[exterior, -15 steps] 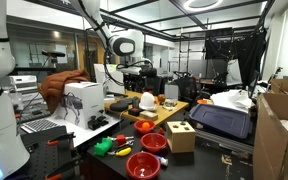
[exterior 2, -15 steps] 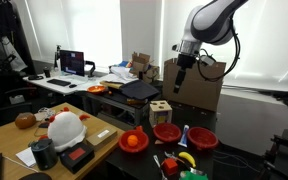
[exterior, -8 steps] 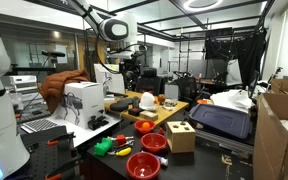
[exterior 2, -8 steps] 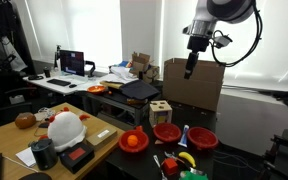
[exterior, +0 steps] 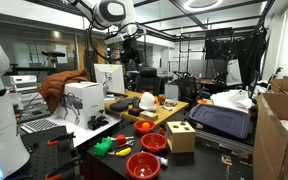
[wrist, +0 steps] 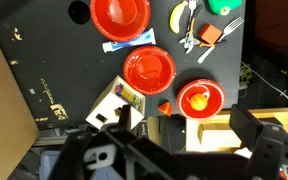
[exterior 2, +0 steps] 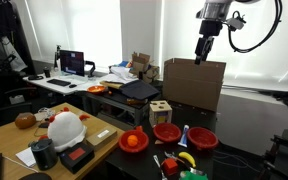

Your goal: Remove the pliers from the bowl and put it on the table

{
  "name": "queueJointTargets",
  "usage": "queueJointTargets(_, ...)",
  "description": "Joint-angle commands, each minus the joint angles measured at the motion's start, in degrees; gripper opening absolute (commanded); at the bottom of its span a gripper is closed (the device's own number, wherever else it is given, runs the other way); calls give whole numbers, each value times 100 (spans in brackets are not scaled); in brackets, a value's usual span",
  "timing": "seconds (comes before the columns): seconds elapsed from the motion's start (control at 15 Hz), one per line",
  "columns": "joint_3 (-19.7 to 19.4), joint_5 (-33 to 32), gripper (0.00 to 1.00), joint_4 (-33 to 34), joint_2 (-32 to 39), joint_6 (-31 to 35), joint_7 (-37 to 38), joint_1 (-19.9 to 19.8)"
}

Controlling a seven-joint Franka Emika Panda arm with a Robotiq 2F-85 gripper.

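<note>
Hovering high over the table (wrist: pixel 69 60), your fingers (wrist: pixel 249 130) stand wide apart, holding nothing. Below: three red bowls (wrist: pixel 150 67), one wooden cube (wrist: pixel 124 100), one pliers (wrist: pixel 189 38) on the table; the cube's label is unreadable.

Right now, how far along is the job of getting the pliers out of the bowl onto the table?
Done, apparently: the small glossy red bowl holds only an orange ball; a grey pliers-like tool lies on the black-topped table. In hand: nothing, the jaws stand open, high above. Left: likely nothing.
</note>
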Motion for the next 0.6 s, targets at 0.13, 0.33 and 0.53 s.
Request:
queueJointTargets(0.13, -159, -239, 100, 39, -361, -351, 709, 60)
queueJointTargets(0.33, -184, -261, 100, 38, -479, -321, 955, 42)
queueJointTargets(0.53, -216, -210, 100, 74, -531, -415, 1144, 34)
